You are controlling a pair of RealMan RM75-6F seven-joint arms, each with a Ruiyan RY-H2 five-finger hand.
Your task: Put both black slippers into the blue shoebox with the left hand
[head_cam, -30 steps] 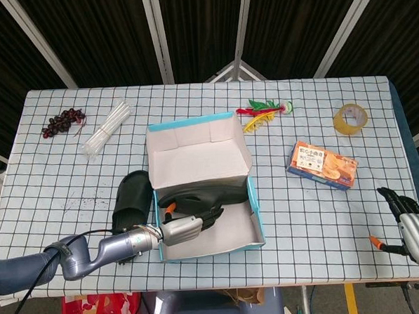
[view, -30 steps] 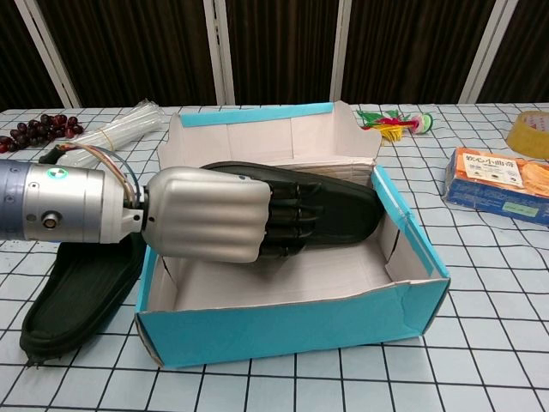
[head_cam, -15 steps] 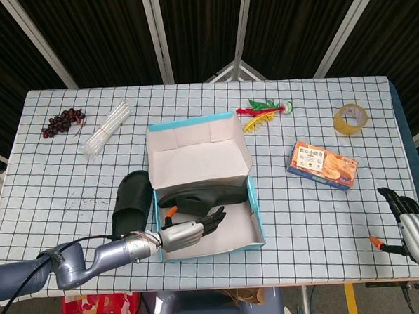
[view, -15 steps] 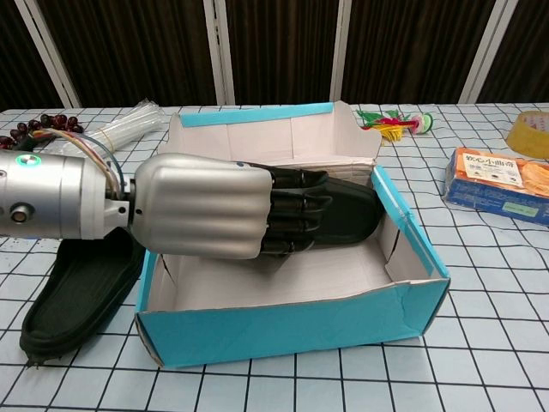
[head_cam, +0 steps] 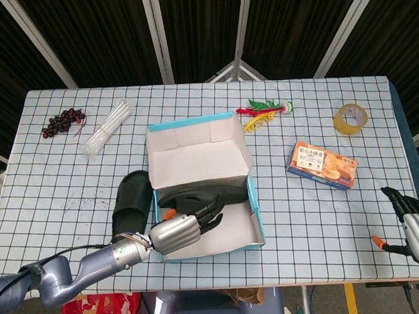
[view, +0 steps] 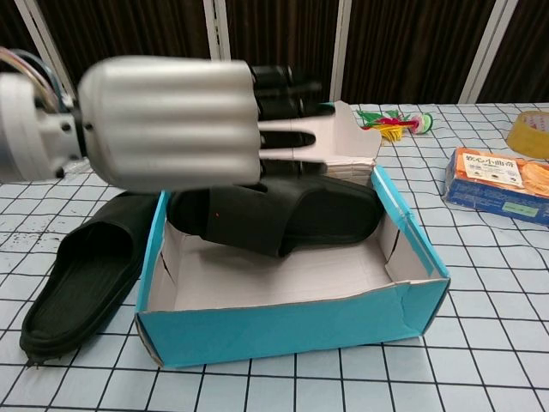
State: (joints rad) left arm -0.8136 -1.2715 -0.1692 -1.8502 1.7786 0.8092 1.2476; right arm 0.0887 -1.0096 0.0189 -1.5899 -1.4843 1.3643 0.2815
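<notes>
One black slipper [head_cam: 197, 196] [view: 283, 215] lies inside the blue shoebox [head_cam: 252, 211] [view: 292, 330], leaning against its back wall under the raised lid. The other black slipper [head_cam: 131, 202] [view: 81, 275] lies on the table just left of the box. My left hand [head_cam: 182, 231] [view: 171, 120] hovers above the box's front left part, lifted off the slipper, fingers stretched out and holding nothing. My right hand [head_cam: 413, 224] hovers above the table's near right corner, fingers apart and empty.
Dark grapes [head_cam: 62, 122] and a bundle of white ties [head_cam: 106, 127] lie at the back left. A colourful toy [head_cam: 263, 110], a tape roll [head_cam: 350, 118] and an orange snack box [head_cam: 322, 165] [view: 502, 184] lie to the right of the shoebox.
My left hand has let go of the slipper in the box, risen above it and pulled back towards me. The slipper stays in the box. The right hand has not moved.
</notes>
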